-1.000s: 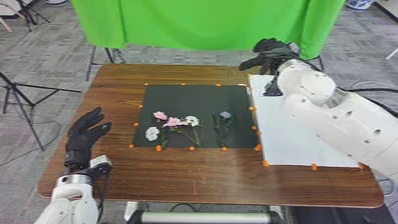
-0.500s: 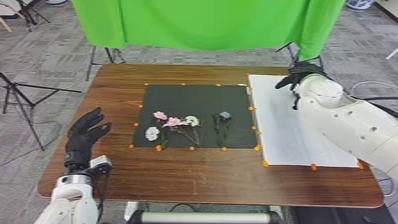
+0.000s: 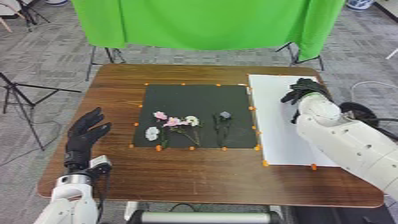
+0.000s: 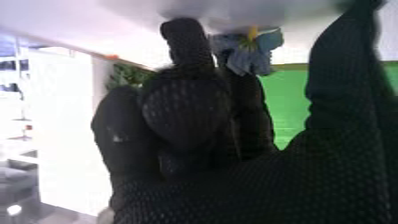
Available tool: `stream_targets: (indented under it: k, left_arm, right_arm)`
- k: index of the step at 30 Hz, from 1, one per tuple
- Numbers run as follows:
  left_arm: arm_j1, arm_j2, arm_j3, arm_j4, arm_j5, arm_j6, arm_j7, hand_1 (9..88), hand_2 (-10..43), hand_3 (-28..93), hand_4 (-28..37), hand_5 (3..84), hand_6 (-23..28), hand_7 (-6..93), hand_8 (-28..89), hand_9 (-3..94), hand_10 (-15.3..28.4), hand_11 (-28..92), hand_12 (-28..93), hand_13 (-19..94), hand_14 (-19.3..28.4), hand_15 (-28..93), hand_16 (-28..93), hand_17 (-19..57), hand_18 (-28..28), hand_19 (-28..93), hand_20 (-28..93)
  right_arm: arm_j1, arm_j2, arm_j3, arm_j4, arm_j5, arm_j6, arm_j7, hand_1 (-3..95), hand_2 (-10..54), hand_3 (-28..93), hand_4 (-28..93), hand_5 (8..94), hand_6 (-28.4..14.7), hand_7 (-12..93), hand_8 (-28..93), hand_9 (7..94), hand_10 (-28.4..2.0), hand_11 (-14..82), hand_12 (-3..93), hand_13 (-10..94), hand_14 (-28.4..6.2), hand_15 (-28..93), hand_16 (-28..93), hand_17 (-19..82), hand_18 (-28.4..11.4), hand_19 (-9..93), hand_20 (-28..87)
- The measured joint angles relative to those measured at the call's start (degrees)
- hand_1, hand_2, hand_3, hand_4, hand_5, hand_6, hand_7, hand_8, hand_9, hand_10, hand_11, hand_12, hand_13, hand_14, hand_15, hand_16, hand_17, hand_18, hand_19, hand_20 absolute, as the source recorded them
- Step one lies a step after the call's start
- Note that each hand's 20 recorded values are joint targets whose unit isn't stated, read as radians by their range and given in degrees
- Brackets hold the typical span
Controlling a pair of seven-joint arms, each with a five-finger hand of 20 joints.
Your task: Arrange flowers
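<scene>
Keeping right hand (image 3: 306, 92) above white sheet (image 3: 280, 142), wrist view with fingers bunched and bent, closing on bluish flower (image 4: 251, 57); can't tell exact pinch spot, hidden by glove. Showing petals right at fingertips, between fingers and thumb (image 4: 342, 70), with thumb spread apart from fingers. Also seeing green leaves (image 4: 129, 75) past fingers, on side away from thumb; can't tell if joined to same flower. Holding left hand (image 3: 79, 142) over table (image 3: 178, 175), fingers open and relaxed, thumb apart, nothing in grip. Between both hands' fingers, on black sheet (image 3: 187, 97): seeing pink flowers (image 3: 173, 121), white flowers (image 3: 152, 133) and blue flower (image 3: 225, 115), well apart from right fingers.
</scene>
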Motion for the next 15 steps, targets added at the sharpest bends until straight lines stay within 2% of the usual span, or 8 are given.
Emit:
stream_targets:
  k: [2, 7, 12, 15]
  left_arm:
    - [0.0, 0.00, 0.00, 0.02, 0.00, -0.03, 0.00, 48.7, -8.4, 69, -8.7, 40.3, -1.9, 24.1, -12, 37.2, 10.2, 23, 11, 41, 14.5, 30, -3, 19.4, 14.0, 30, 26]
    - [-0.1, -0.07, 0.02, 0.05, 0.00, -0.09, 0.02, 48.4, -8.4, 70, -8.6, 40.3, -1.8, 24.1, -12, 37.4, 10.2, 23, 11, 41, 14.5, 30, -3, 19.4, 14.0, 30, 26]
    - [-0.2, -0.08, 0.02, 0.07, -0.01, -0.11, 0.05, 48.2, -8.4, 70, -8.7, 40.3, -1.7, 24.1, -12, 37.2, 10.3, 23, 11, 41, 14.5, 30, -3, 19.3, 14.0, 30, 25]
    - [-0.1, -0.08, 0.02, 0.07, -0.04, -0.11, 0.09, 48.1, -8.4, 70, -8.7, 40.3, -1.7, 24.1, -12, 37.2, 10.3, 23, 11, 41, 14.5, 30, -3, 19.4, 13.9, 30, 25]
  right_arm:
    - [-0.6, 0.1, 0.0, -0.1, 0.3, 2.8, -0.2, 63.4, -2.6, 54, -17, 75.6, -2.8, 16, 7, 86.0, -11.8, 12.7, 24.4, 94, -2.9, 57, 30, 66, -13.2, 93, 49]
    - [-4.2, 0.8, 2.1, -2.3, 0.6, 10.1, -1.7, 64.0, -3.3, 55, -17, 77.0, -2.9, 16, 6, 87.0, -12.0, 12.3, 25.2, 94, -2.5, 58, 30, 66, -12.7, 93, 49]
    - [-14.4, 1.8, 13.5, -12.0, -0.9, 13.3, -3.6, 63.0, -4.1, 57, -18, 77.8, -2.6, 16, 6, 87.6, -11.4, 11.7, 25.9, 94, -2.2, 58, 29, 67, -12.5, 93, 50]
    - [-18.7, 2.8, 16.4, -18.0, -3.0, 15.3, -4.7, 62.8, -4.3, 57, -18, 77.9, -2.6, 16, 6, 87.7, -11.6, 11.4, 26.1, 94, -2.0, 59, 29, 67, -12.1, 93, 50]
